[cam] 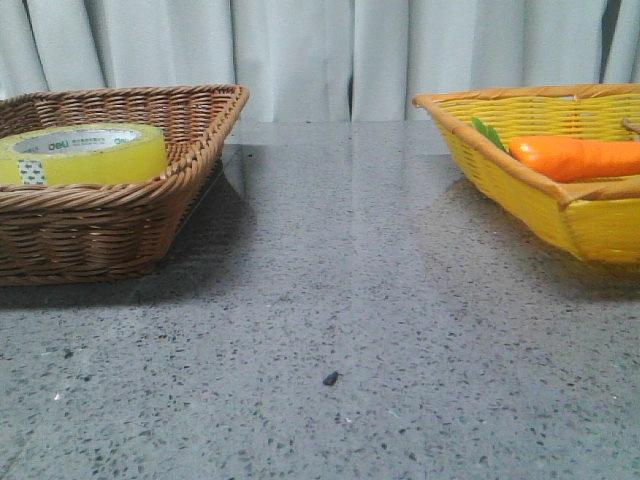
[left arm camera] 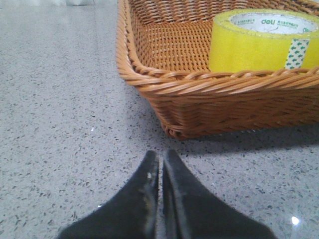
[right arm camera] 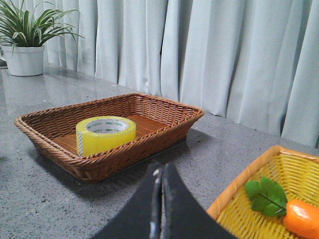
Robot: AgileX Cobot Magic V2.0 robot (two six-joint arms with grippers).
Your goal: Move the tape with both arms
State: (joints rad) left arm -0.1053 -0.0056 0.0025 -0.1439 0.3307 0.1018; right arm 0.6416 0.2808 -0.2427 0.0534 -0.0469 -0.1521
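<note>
The yellow tape [cam: 85,153] lies flat in the brown wicker basket [cam: 120,235] at the left of the table. It also shows in the left wrist view [left arm camera: 261,42] and in the right wrist view [right arm camera: 105,134]. My left gripper [left arm camera: 161,157] is shut and empty, low over the table just outside the brown basket's [left arm camera: 199,89] corner. My right gripper [right arm camera: 160,167] is shut and empty, between the brown basket [right arm camera: 109,159] and the yellow basket [right arm camera: 234,199]. Neither gripper shows in the front view.
A yellow wicker basket [cam: 500,170] at the right holds an orange carrot [cam: 575,157] with green leaves. A potted plant [right arm camera: 25,37] stands far off on the table. A curtain hangs behind. A small dark speck [cam: 330,378] lies on the grey table.
</note>
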